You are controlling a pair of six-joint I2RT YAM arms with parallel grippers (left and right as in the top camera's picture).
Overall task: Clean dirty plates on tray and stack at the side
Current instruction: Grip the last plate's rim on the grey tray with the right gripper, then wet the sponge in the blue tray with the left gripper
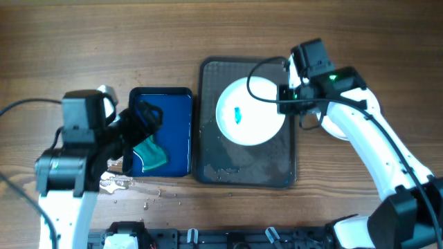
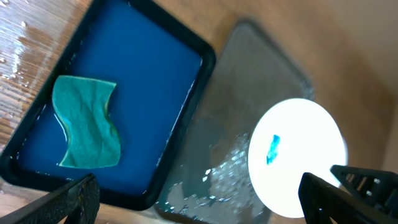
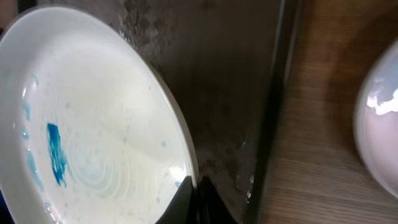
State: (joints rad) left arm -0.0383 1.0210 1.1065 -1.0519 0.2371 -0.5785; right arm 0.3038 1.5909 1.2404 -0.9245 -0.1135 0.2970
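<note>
A white plate (image 1: 249, 112) with a blue-teal smear is held up above the dark grey tray (image 1: 218, 169). My right gripper (image 1: 285, 93) is shut on its right rim. In the right wrist view the fingers (image 3: 194, 200) pinch the rim of the plate (image 3: 93, 130), which tilts over the tray (image 3: 236, 93). My left gripper (image 1: 142, 124) is open and empty over the blue tray. In the left wrist view the plate (image 2: 298, 158) and grey tray (image 2: 249, 81) show. A second white plate (image 1: 332, 126) lies on the table right of the tray, partly hidden by my right arm; it shows in the right wrist view (image 3: 379, 124).
A smaller blue tray (image 1: 173, 100) left of the grey tray holds water and a teal cloth (image 1: 151, 153), also in the left wrist view (image 2: 87, 121). Water drops (image 1: 121, 183) lie on the wooden table near the front left. Wet patches sit on the grey tray's front part.
</note>
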